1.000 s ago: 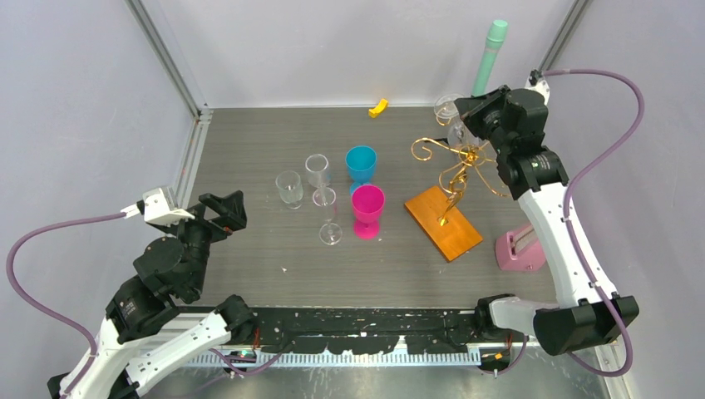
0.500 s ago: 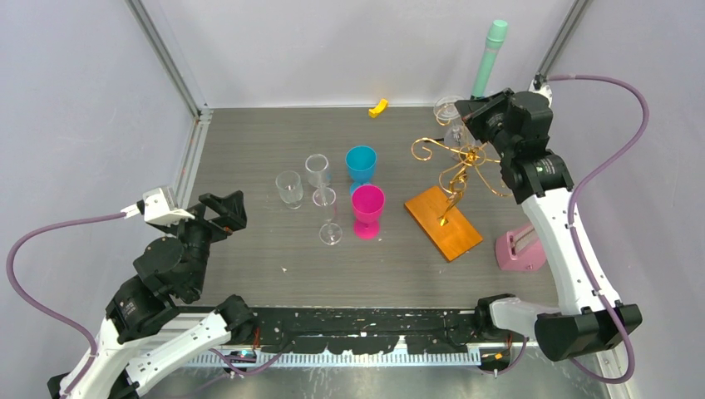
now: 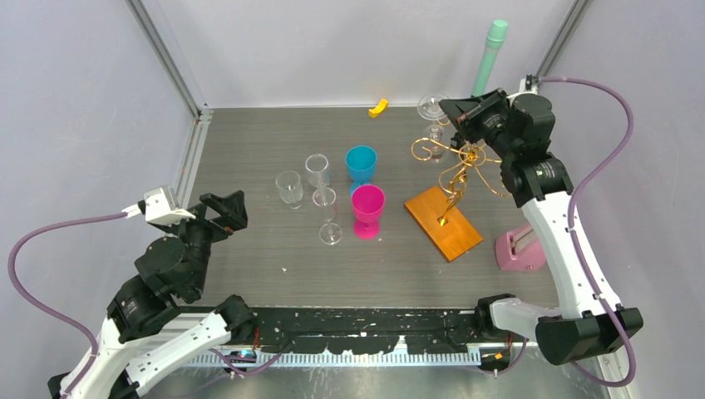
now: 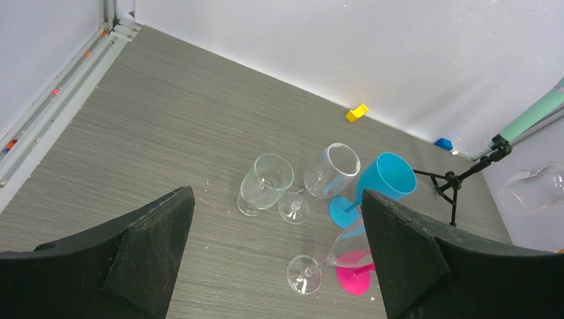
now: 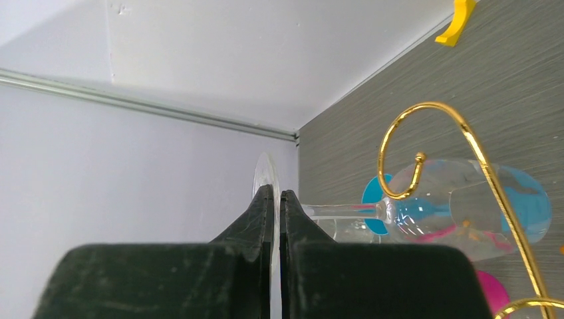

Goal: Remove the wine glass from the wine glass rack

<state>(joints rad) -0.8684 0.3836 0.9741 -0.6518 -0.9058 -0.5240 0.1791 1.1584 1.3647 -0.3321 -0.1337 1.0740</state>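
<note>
Up at the far right of the grey table [image 3: 249,141], the right gripper [image 3: 451,108] reaches in over the wine glass rack [image 3: 459,166], a thin gold wire stand with curled arms rising from an orange-brown wooden base [image 3: 443,223]. Its two black fingers [image 5: 256,219] are pressed together on the flat round foot of a clear wine glass [image 5: 452,212], pinching the thin disc, which the wrist camera sees edge-on. The glass hangs upside down. From the pinched foot the stem runs straight down from the fingers to the bowl, which sits just behind one gold curl [image 5: 406,153] of the rack. The wire crosses in front of the bowl, and I cannot tell whether it touches the glass. From above, the foot shows as a pale ring at the fingertips, with the bowl near the rack's upper curls, raised off the table and apart from the base. The left gripper [image 3: 224,212] hangs over the near left of the table, well apart from the rack, its fingers spread wide with nothing between them. Between the two arms stand a teal goblet [image 3: 361,164], a pink goblet [image 3: 367,208] and three clear glasses [image 3: 289,188]. A small yellow piece [image 3: 378,107] lies by the back wall, and a mint-green tube [image 3: 490,50] rises at the back right corner.
</note>
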